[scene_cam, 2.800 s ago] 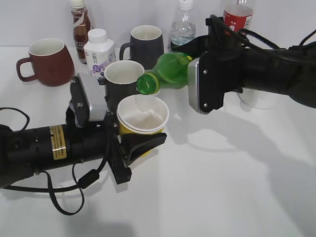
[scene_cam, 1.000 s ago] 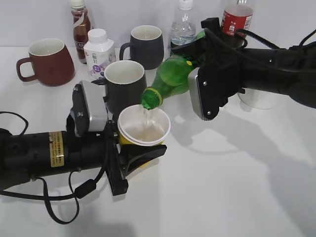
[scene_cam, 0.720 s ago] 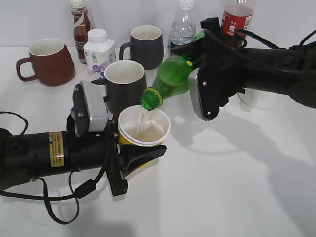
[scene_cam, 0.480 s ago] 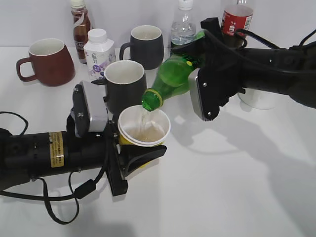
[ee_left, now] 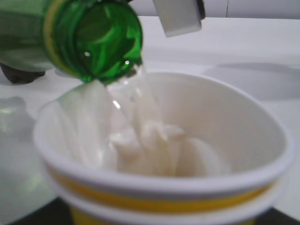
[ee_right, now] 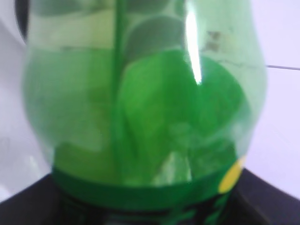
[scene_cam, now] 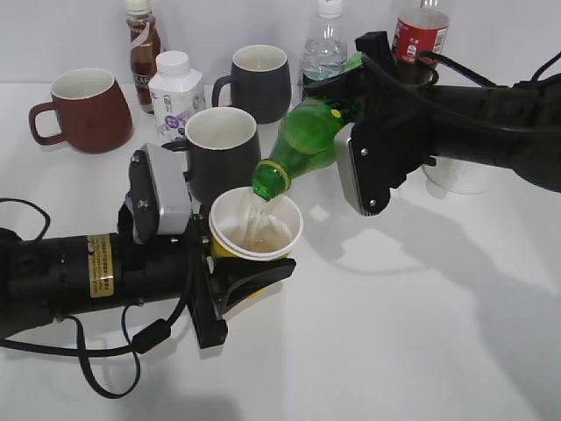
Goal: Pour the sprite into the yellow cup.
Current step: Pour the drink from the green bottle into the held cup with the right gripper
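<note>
My right gripper (scene_cam: 355, 92) is shut on the sprite (scene_cam: 307, 132), a green plastic bottle with no cap on, tilted mouth-down to the left. Its open mouth (ee_left: 101, 44) hangs over the rim of the yellow cup (scene_cam: 256, 230). A clear stream runs from the mouth into the cup, and liquid lies in the cup's white inside (ee_left: 159, 145). My left gripper (scene_cam: 250, 267) is shut on the yellow cup and holds it upright. The bottle's green body (ee_right: 140, 112) fills the right wrist view and hides the jaws there.
A dark grey mug (scene_cam: 221, 149) stands right behind the cup. Farther back are a red-brown mug (scene_cam: 83, 110), a white milk bottle (scene_cam: 175, 92), a second dark mug (scene_cam: 259, 81), a brown drink bottle (scene_cam: 143, 48), a clear water bottle (scene_cam: 326, 48) and a red-labelled bottle (scene_cam: 421, 31).
Since the earliest frame the bottle has tipped further mouth-down and moved over the cup. The stream started and keeps running, and the liquid in the cup has risen. The left arm holds still.
</note>
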`<move>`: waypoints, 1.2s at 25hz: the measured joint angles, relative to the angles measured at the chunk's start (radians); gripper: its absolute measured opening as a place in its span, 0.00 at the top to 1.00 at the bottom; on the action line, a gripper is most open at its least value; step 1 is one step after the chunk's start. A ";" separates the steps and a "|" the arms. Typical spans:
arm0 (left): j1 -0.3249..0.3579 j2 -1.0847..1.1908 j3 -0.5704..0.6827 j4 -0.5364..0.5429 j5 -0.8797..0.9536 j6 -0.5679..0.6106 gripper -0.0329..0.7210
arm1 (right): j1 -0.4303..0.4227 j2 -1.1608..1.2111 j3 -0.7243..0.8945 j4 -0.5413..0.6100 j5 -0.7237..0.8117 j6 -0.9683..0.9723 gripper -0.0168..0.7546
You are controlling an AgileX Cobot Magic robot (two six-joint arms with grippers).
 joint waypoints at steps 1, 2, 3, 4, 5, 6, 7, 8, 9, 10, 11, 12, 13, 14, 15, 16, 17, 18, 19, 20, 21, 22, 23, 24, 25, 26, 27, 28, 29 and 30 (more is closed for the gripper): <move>0.000 0.000 0.000 0.000 0.000 0.000 0.48 | 0.000 0.000 0.000 0.001 0.000 0.000 0.42; 0.000 0.000 0.000 0.000 0.000 0.000 0.48 | 0.000 0.000 0.000 0.001 0.000 0.000 0.42; 0.000 0.000 0.000 0.000 0.000 0.000 0.48 | 0.000 0.000 0.000 0.001 0.000 0.000 0.42; 0.000 0.000 0.000 0.000 0.000 0.000 0.48 | 0.000 0.000 0.000 0.001 0.000 -0.001 0.42; 0.000 0.000 0.000 0.000 0.000 0.000 0.48 | 0.000 0.000 0.000 0.001 0.000 -0.001 0.42; 0.000 0.000 0.001 0.000 0.000 0.000 0.48 | 0.000 0.000 0.000 0.001 0.000 -0.001 0.42; 0.000 0.000 0.001 0.000 0.001 0.000 0.48 | 0.000 0.000 0.000 0.001 0.000 -0.001 0.42; 0.000 0.000 0.001 0.000 0.001 0.000 0.48 | 0.000 0.000 0.000 0.001 0.000 -0.001 0.42; 0.000 0.000 0.001 0.000 0.001 0.000 0.48 | 0.000 0.000 0.000 0.002 0.000 -0.001 0.42; 0.000 0.000 0.001 0.000 0.001 0.000 0.48 | 0.000 0.000 0.000 0.002 0.000 -0.002 0.42; 0.000 0.000 0.001 0.000 0.001 0.000 0.48 | 0.000 0.000 0.000 0.002 0.000 -0.002 0.42; 0.000 0.000 0.001 0.000 0.001 0.000 0.48 | 0.000 0.000 0.000 0.002 0.000 -0.003 0.42; 0.000 0.000 0.001 0.000 0.001 0.000 0.48 | 0.000 0.000 0.000 0.002 0.000 -0.004 0.42; 0.000 0.000 0.001 0.000 0.001 0.000 0.48 | 0.000 0.000 0.000 0.002 0.000 -0.004 0.42; 0.000 0.000 0.001 0.000 0.001 0.000 0.48 | 0.000 0.000 0.000 0.002 0.000 -0.006 0.42; 0.000 0.000 0.001 0.000 0.001 0.000 0.48 | 0.000 0.000 0.000 0.002 0.000 -0.008 0.42; 0.000 0.000 0.001 0.000 0.001 0.000 0.48 | 0.000 0.000 0.000 0.002 0.000 -0.010 0.42; 0.000 0.000 0.001 0.000 0.001 0.000 0.48 | 0.000 0.000 0.000 0.002 0.000 -0.010 0.42; 0.000 0.000 0.001 0.000 0.001 0.000 0.48 | 0.000 0.000 0.000 0.002 0.000 -0.012 0.42; 0.000 0.000 0.001 0.000 0.001 0.000 0.48 | 0.000 0.000 0.000 0.002 0.000 -0.013 0.42; 0.000 0.000 0.002 0.001 0.001 0.000 0.48 | 0.000 0.000 0.000 0.002 0.000 -0.016 0.42; 0.000 0.000 0.002 0.001 0.001 0.000 0.48 | 0.000 0.000 0.000 0.002 0.000 -0.019 0.42; 0.000 0.000 0.002 0.001 0.001 0.000 0.48 | 0.000 0.000 0.000 0.002 0.000 -0.024 0.42; 0.000 0.000 0.002 0.001 0.002 0.000 0.48 | 0.000 0.000 0.000 0.002 0.000 -0.030 0.42; 0.000 0.000 0.002 0.001 0.002 0.000 0.48 | 0.000 0.000 0.000 0.002 0.000 -0.035 0.42; 0.000 0.000 0.002 0.001 0.002 0.000 0.48 | 0.000 0.000 0.000 0.002 0.000 -0.037 0.42; 0.000 0.000 0.002 0.001 0.003 0.000 0.48 | 0.000 0.000 0.000 0.002 0.000 -0.039 0.42; 0.000 0.000 0.002 0.001 0.003 0.000 0.48 | 0.000 0.000 0.000 0.002 0.000 -0.040 0.42; 0.000 0.000 0.002 0.001 0.003 0.000 0.48 | 0.000 -0.001 0.000 0.002 0.000 -0.041 0.42; 0.000 0.000 0.003 0.001 0.003 0.000 0.48 | 0.000 -0.001 0.000 0.002 0.000 -0.041 0.42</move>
